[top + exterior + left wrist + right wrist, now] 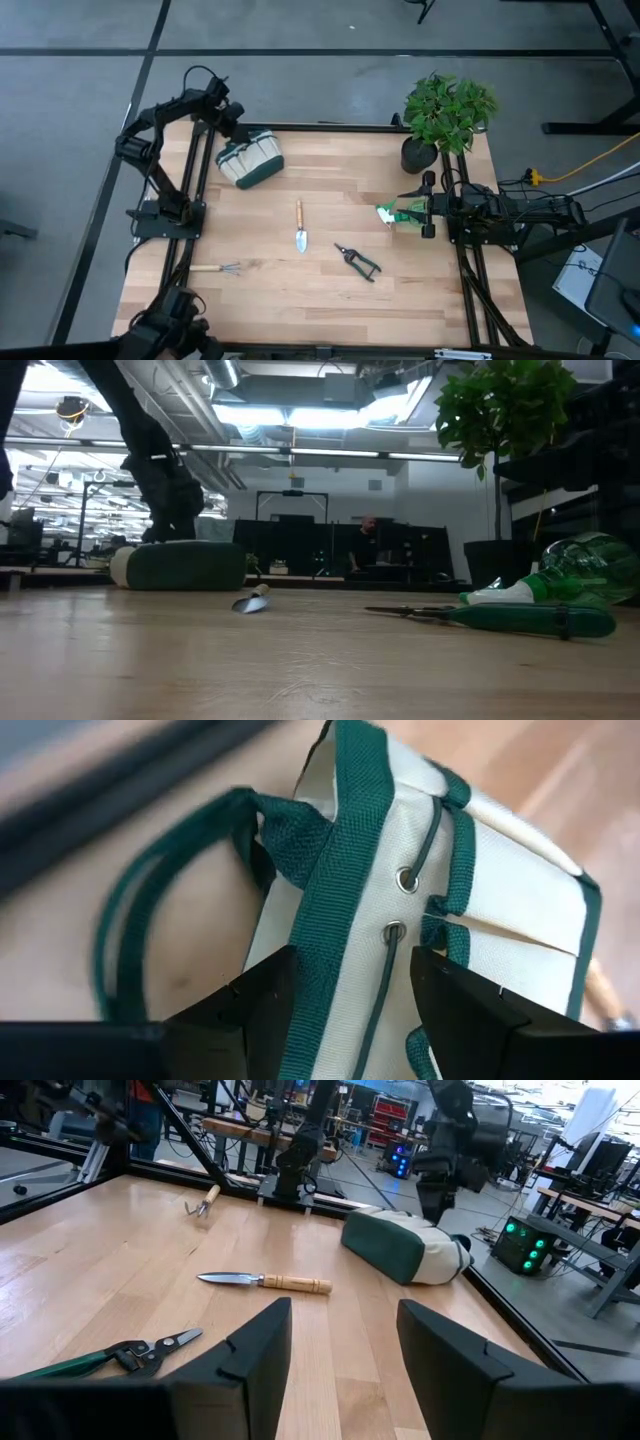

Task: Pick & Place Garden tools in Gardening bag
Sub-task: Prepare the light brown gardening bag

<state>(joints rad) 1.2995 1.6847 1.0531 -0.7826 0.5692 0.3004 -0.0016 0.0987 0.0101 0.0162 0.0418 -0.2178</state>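
Four garden tools are seen outside the gardening bag [252, 160], all on the wooden table [300, 305]. The bag is laid on its side near the table's far left corner, cream with green trim, its dark green base shown toward the low view. The left gripper [237, 133] is held at the bag's far end. In the left wrist view its fingers [260, 1005] are spread apart on either side of the green edge band, with two metal eyelets between them; they are not seen to be closed on the fabric.

The trowel [300, 228] is laid near the middle of the table, wooden handle toward the far side and blade toward the near side. The little rake [215, 268] is placed well apart from it, toward the near left. The pruning shears [357, 258] are found just right of the trowel's blade, green handles pointed toward the near right.

The green-and-white spray bottle [390, 213] is seen at the right side, just beside the right gripper [410, 213]; whether the two are touching cannot be told. In the right wrist view that gripper's fingers [250, 1350] are parted, and nothing is shown between them.

A potted plant [447, 105] is set at the far right corner.
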